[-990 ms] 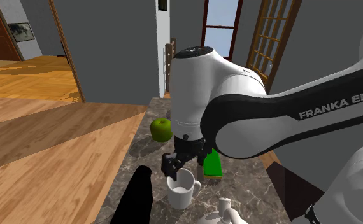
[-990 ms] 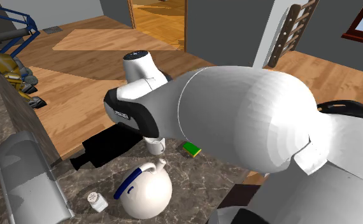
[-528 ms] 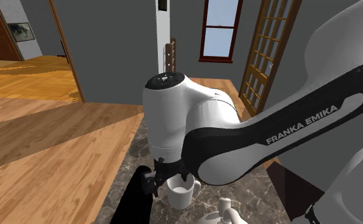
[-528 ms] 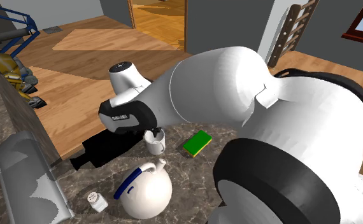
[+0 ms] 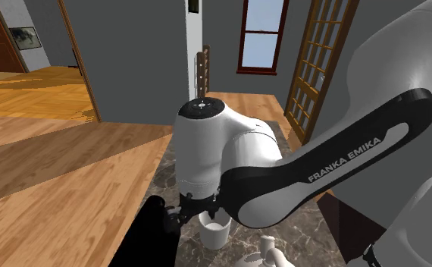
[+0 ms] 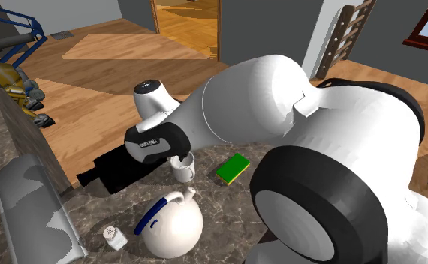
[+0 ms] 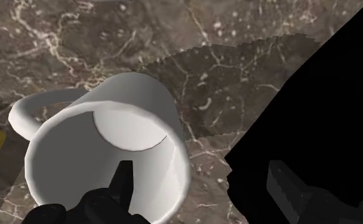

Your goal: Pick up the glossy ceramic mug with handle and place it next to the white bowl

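The arm has dropped in the last second. A moment ago the gripper (image 7: 199, 173) hung just above the white mug (image 7: 104, 137), and now the big white wrist has sunk over it and hides part of it in the shoulder view. The mug itself has not budged. It stands upright on the marbled counter (image 7: 78, 38), just beside the green sponge (image 6: 233, 168) and close to the round white teapot (image 6: 173, 225) with the blue handle.

Looking along the hand, the fingers (image 7: 120, 181) stand apart and straddle the near wall of the mug. One has gone down inside the cup. The other waits outside the rim, against the black bottle-shaped object on the counter. The handle sticks out on the far side, away from both fingers, so it should not get in the way of the pinch.

I think the inner finger is a hair off the wall rather than pressing on it, though from this angle I wouldn't swear to it. Either way nothing is clamped yet.

So the approach looks finished and the grasp is the step in hand: close on the wall, then lift. With a glossy wall and a rim pinch, I'd expect the mug to want to swing or slip if the squeeze is light, and the whole carry over to the bowl is yet to come
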Controlling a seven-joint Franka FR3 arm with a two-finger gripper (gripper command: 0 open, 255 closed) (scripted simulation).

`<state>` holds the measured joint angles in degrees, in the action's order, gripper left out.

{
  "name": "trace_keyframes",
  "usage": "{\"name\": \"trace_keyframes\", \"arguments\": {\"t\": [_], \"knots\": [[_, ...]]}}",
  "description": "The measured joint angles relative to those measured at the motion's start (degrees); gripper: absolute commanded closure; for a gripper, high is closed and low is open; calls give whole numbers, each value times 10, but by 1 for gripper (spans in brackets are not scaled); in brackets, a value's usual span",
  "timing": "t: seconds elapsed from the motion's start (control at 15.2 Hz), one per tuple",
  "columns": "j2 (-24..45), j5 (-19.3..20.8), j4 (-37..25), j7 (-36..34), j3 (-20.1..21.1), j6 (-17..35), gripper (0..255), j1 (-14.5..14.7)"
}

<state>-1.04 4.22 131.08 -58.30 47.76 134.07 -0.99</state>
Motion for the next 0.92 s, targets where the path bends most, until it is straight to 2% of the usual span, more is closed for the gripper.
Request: {"name": "trace_keyframes", "arguments": {"t": [0.26,0.33,0.92], "knots": [[15,13,-2,-9,3,-35,0,2],[16,13,-2,-9,3,-36,255,2],[16,13,-3,-9,3,-38,255,2]]}}
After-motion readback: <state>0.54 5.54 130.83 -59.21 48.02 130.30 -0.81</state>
